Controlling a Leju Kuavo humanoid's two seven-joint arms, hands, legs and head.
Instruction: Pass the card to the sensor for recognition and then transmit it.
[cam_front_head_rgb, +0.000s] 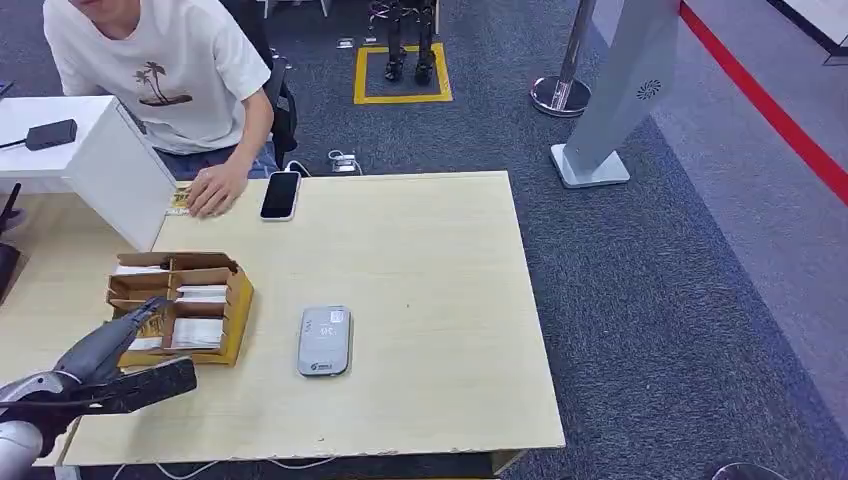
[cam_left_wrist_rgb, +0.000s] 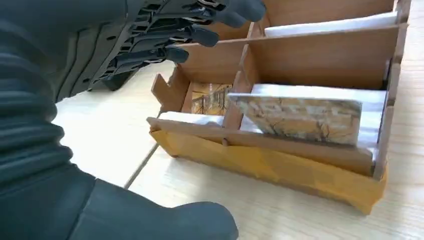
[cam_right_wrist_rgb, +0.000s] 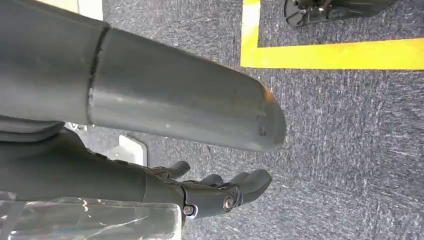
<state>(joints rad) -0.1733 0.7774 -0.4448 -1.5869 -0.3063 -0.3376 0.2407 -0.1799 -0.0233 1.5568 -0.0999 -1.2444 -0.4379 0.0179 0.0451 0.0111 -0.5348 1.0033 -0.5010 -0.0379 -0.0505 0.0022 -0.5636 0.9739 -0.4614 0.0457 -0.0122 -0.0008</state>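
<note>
- Head view: the left hand (cam_front_head_rgb: 130, 375) sits at the lower left of the frame, fingers spread with nothing between them, just beside the near end of the wooden card box (cam_front_head_rgb: 236, 310).
- The box stands left of centre on the pale table (cam_front_head_rgb: 430, 270), with light cards in its slots.
- A grey sensor (cam_front_head_rgb: 324, 341) lies flat near the middle of the table, to the right of the box and apart from it.
- At the upper left a person's hand (cam_front_head_rgb: 216, 188) rests on the table's far edge beside a black phone (cam_front_head_rgb: 281, 194).
- Left wrist view: the left hand's dark fingers (cam_left_wrist_rgb: 200, 35) reach over the box at upper centre, apart and empty.
- A card (cam_left_wrist_rgb: 300, 117) with a tree picture leans in a compartment at centre right.
- Right wrist view: the right hand (cam_right_wrist_rgb: 220, 192) hangs at lower centre over grey carpet (cam_right_wrist_rgb: 350, 140), fingers held out open, holding nothing.
</note>
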